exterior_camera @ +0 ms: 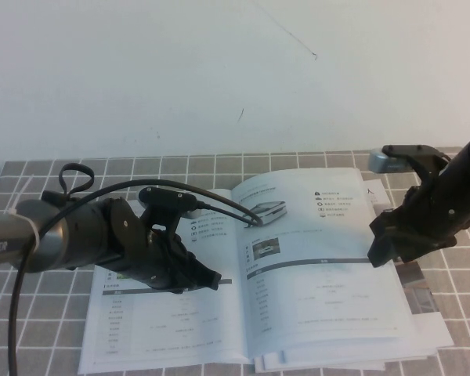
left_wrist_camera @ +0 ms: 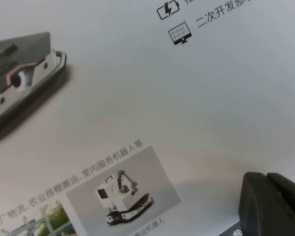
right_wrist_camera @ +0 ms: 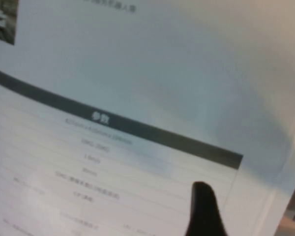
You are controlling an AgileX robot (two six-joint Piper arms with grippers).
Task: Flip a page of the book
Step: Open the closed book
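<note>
The book (exterior_camera: 180, 333) lies open on the tiled table. Its left sheet (left_wrist_camera: 137, 98) carries a dark black-and-white vehicle photo. My left gripper (exterior_camera: 210, 279) rests low on that left sheet near the spine, and its fingers (left_wrist_camera: 270, 206) are pressed together on the paper. The page (exterior_camera: 321, 266), with a white flat vehicle at its top, is the right-hand sheet and bows up slightly by the spine. My right gripper (exterior_camera: 381, 251) hangs over the page's outer edge. One finger (right_wrist_camera: 202, 211) stands alone above the table under a dark header bar (right_wrist_camera: 118, 128), with nothing gripped.
Colour brochures (exterior_camera: 424, 301) stick out from under the book's right side. The left arm's black cable (exterior_camera: 219, 205) arches over the spine. Grey tiled tabletop (exterior_camera: 31, 329) surrounds the book, and a white wall rises behind it.
</note>
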